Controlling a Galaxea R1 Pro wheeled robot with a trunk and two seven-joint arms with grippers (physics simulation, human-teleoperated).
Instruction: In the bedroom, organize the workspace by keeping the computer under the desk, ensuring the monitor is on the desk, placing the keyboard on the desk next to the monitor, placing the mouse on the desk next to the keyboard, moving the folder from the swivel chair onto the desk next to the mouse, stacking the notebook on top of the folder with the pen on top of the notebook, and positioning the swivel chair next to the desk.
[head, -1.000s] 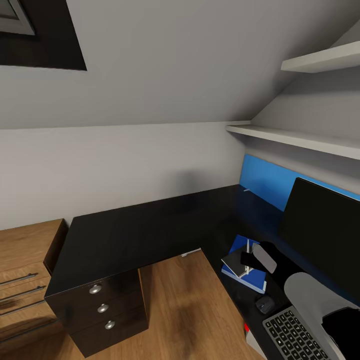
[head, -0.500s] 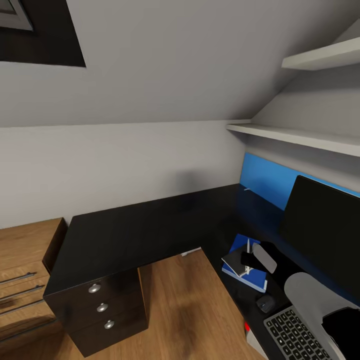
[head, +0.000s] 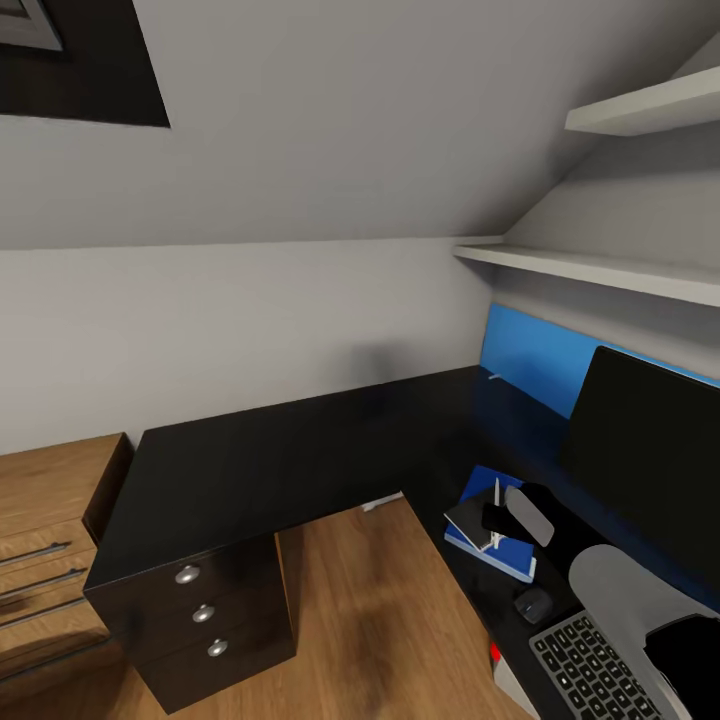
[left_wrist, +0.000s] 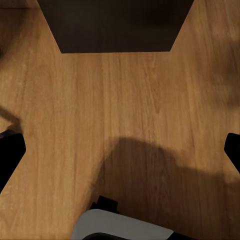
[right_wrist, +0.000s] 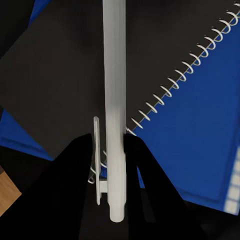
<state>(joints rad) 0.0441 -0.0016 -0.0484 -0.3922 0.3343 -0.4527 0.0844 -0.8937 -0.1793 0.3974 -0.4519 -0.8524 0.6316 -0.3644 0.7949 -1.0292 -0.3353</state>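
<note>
Right end effector (right_wrist: 107, 150) gripped slim white plastic pen (right_wrist: 114, 100) above dark spiral-bound notebook (right_wrist: 150, 60), which lay on blue flat folder (right_wrist: 200, 150); left end effector (left_wrist: 120, 150) spread wide over wooden floor (left_wrist: 120, 100).

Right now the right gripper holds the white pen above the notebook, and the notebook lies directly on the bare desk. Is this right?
Not quite. The right gripper does hold the pen above the notebook, but the notebook lies on the blue folder, not on the bare desk; the right wrist view shows it.

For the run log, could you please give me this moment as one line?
right gripper: shut on pen | pen over notebook on folder | left gripper: open above floor
</note>
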